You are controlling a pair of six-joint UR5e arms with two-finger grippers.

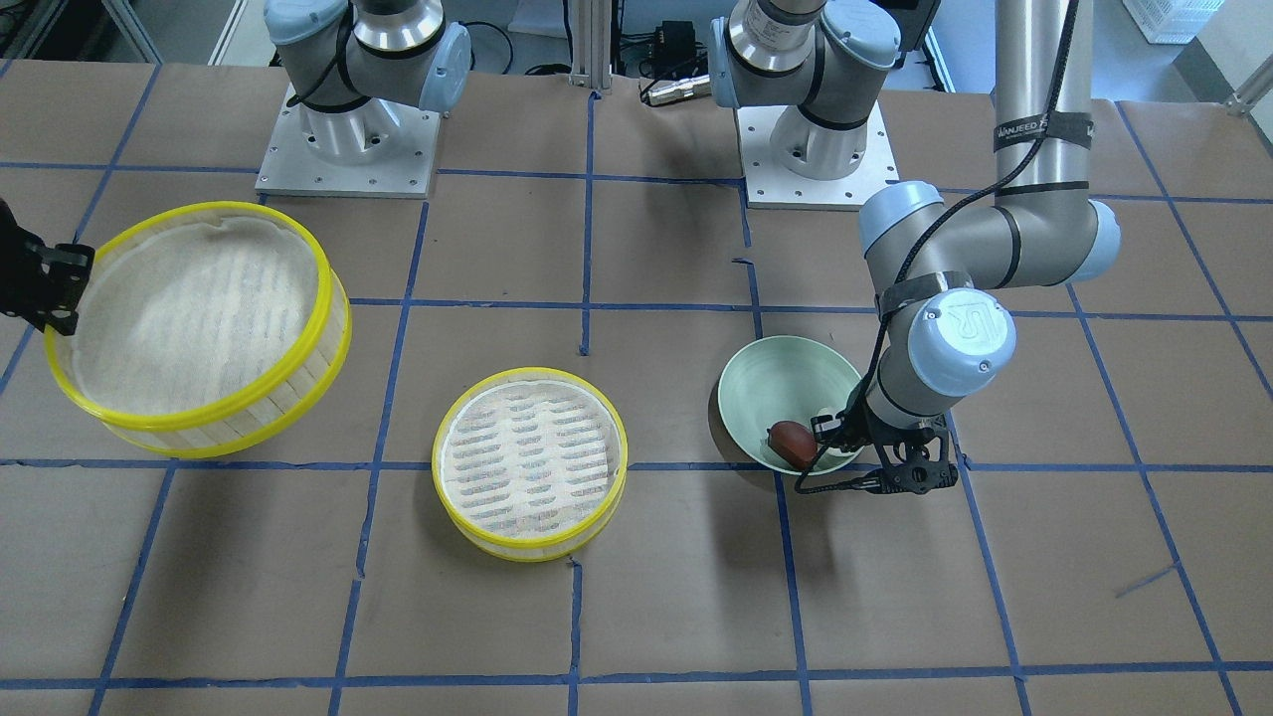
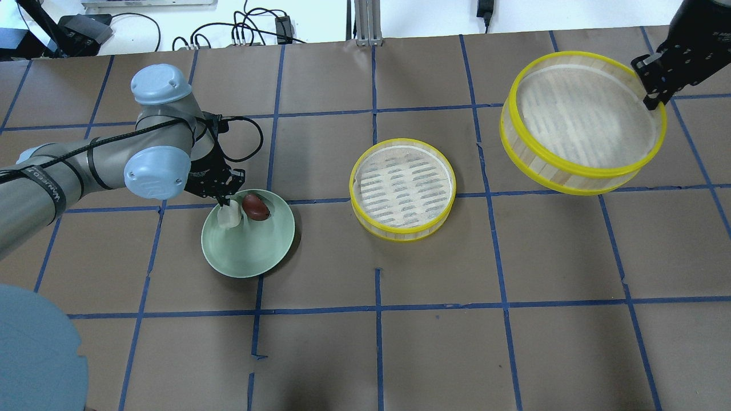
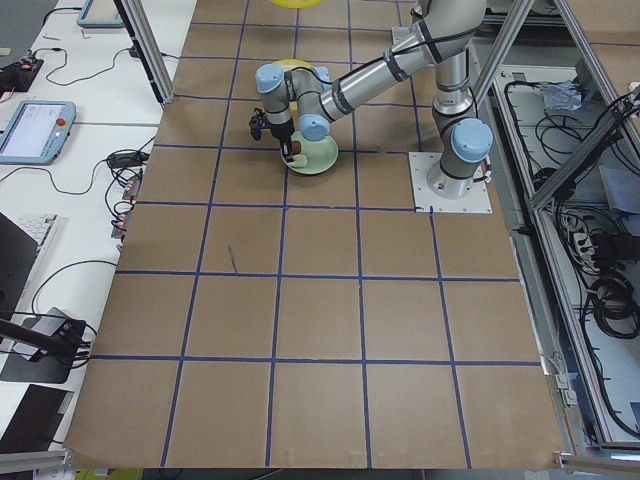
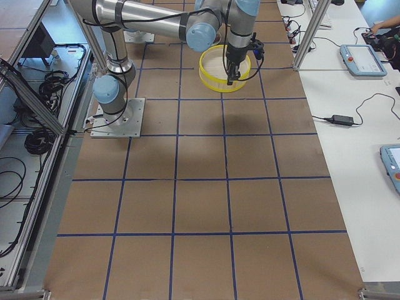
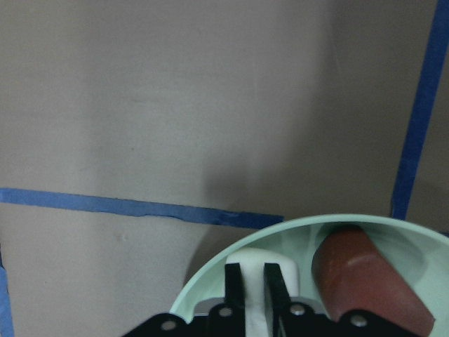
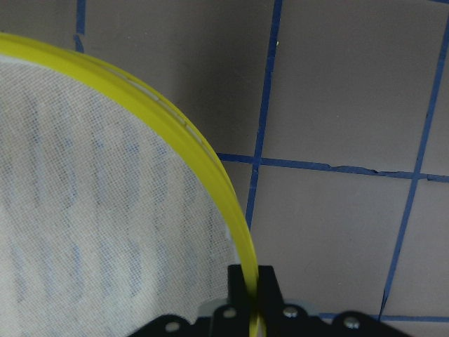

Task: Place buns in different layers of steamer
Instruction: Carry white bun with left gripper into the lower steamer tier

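Note:
My left gripper (image 2: 227, 204) reaches into the pale green bowl (image 2: 251, 251) and is shut on the white bun (image 2: 229, 218); the left wrist view shows the white bun (image 5: 254, 267) pinched between the two fingers. The reddish-brown bun (image 2: 256, 206) lies in the bowl beside it and also shows in the front view (image 1: 793, 443). My right gripper (image 2: 651, 98) is shut on the yellow rim of one steamer tray (image 2: 577, 171) and holds it lifted and tilted. The other steamer tray (image 2: 402, 231) sits empty at the table's middle.
Brown paper with blue tape lines covers the table. The two arm bases (image 1: 348, 129) stand at the robot's side of it. Cables and a plug (image 2: 280, 25) lie beyond the far edge.

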